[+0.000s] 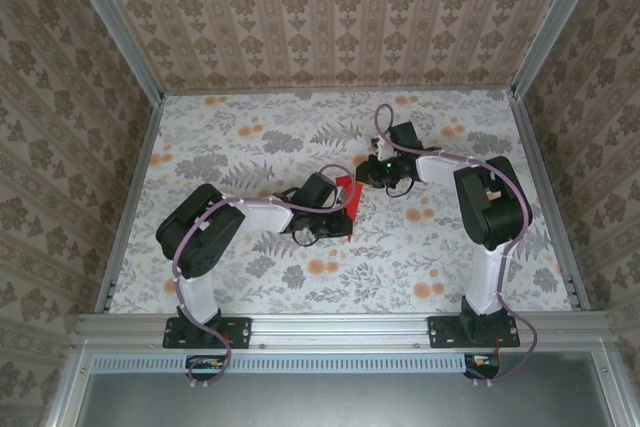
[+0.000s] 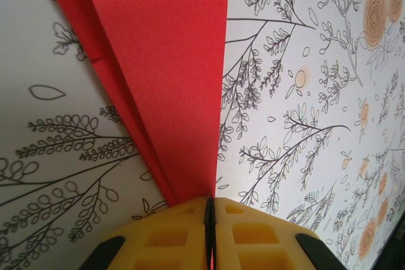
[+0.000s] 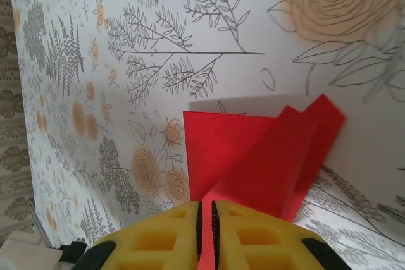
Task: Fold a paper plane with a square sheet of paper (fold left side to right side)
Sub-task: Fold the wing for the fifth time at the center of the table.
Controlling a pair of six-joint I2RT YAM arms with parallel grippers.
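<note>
Centrally over floral table [image 1: 250, 277], creased red paper [image 1: 347, 190] held by left tool only. Left tool [image 2: 210, 203] at paper's 7 o'clock, clenched on narrow end. Right tool [image 3: 205, 207] at 1 o'clock, not yet pinching folded edge.

Floral tablecloth [image 1: 250, 147] on table, beige damask walls [image 1: 330, 17], alu frame [image 1: 340, 327].

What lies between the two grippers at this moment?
The folded red paper, in the top view. The left gripper and right gripper reach it from opposite sides, and the wrist views show only the left shut on it.
</note>
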